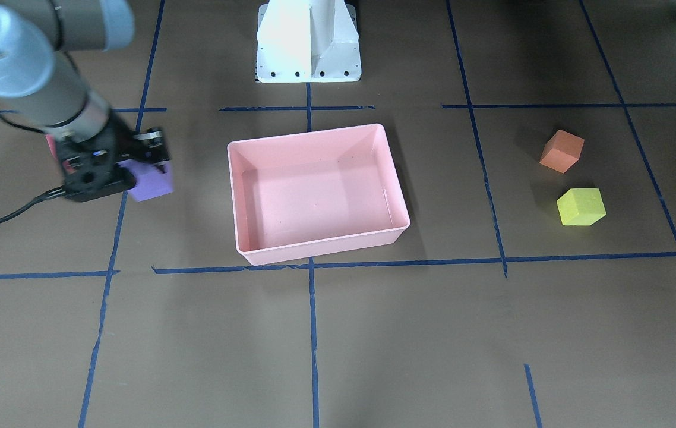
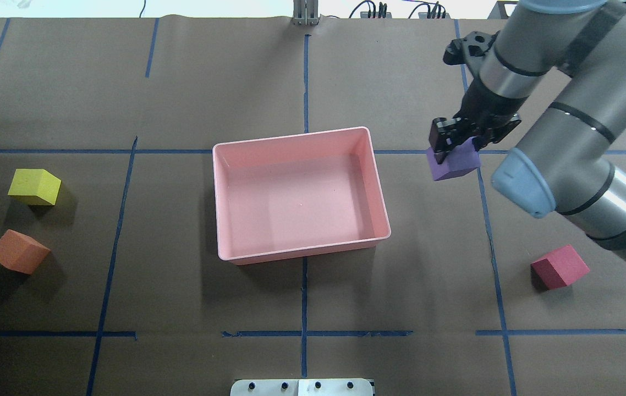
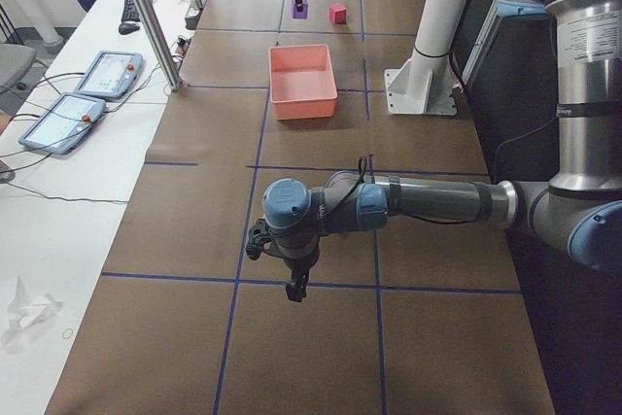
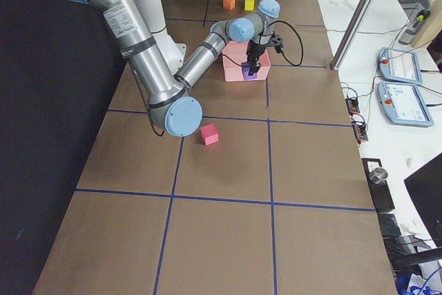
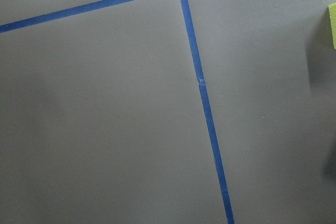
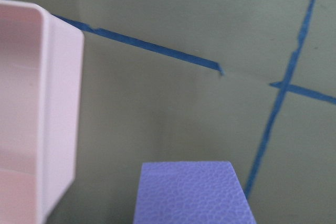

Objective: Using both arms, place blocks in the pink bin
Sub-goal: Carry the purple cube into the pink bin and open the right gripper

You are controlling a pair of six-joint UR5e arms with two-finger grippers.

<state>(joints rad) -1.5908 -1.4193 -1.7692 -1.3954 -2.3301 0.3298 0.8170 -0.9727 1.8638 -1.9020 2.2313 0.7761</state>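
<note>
My right gripper (image 2: 456, 149) is shut on the purple block (image 2: 453, 165) and holds it well above the table, just right of the pink bin (image 2: 299, 256). In the front view this gripper (image 1: 136, 169) and the purple block (image 1: 154, 184) are left of the bin (image 1: 314, 249). The bin is empty. The red block (image 2: 559, 267) lies on the table near the right arm. The yellow-green block (image 2: 34, 186) and the orange block (image 2: 18, 251) lie far left. My left gripper (image 3: 294, 289) hangs over bare table far from the bin; I cannot tell if it is open.
The white pedestal base (image 1: 308, 41) stands behind the bin. Blue tape lines cross the brown table. A metal pole (image 3: 146, 17) and operator tablets (image 3: 107, 73) are on the side table. A sliver of the yellow-green block (image 5: 333, 24) shows in the left wrist view.
</note>
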